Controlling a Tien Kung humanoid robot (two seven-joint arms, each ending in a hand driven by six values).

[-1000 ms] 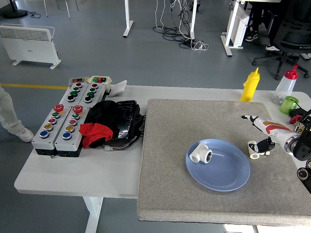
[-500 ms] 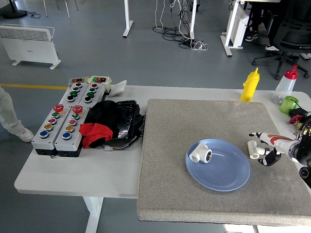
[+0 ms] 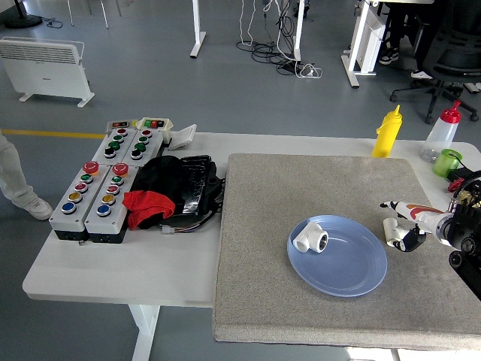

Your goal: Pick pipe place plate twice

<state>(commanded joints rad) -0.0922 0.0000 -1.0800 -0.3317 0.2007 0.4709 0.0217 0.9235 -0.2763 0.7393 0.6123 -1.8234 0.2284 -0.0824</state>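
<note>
A blue plate [image 3: 353, 277] lies on the grey mat, right of centre. One white pipe elbow [image 3: 310, 238] lies in the plate's left part. A second white pipe fitting [image 3: 391, 230] lies on the mat just off the plate's right rim. My right hand [image 3: 398, 224] comes in from the right edge and is right beside this fitting. Its fingers [image 3: 397, 204] are spread, one reaching past the fitting's far side and the thumb at its near right side. It is not closed on the fitting. My left arm is out of view.
Several button boxes [image 3: 96, 197] and a black and red bundle [image 3: 169, 192] lie on the table's left half. A yellow bottle [image 3: 387, 131], a red-capped bottle [image 3: 442, 134] and a green cup [image 3: 447, 162] stand at the back right. A person's leg [image 3: 15, 180] shows at the left edge.
My right hand drew back to the right from the fitting, then came in again beside it. The fitting shifted slightly. The elbow in the plate has not moved.
</note>
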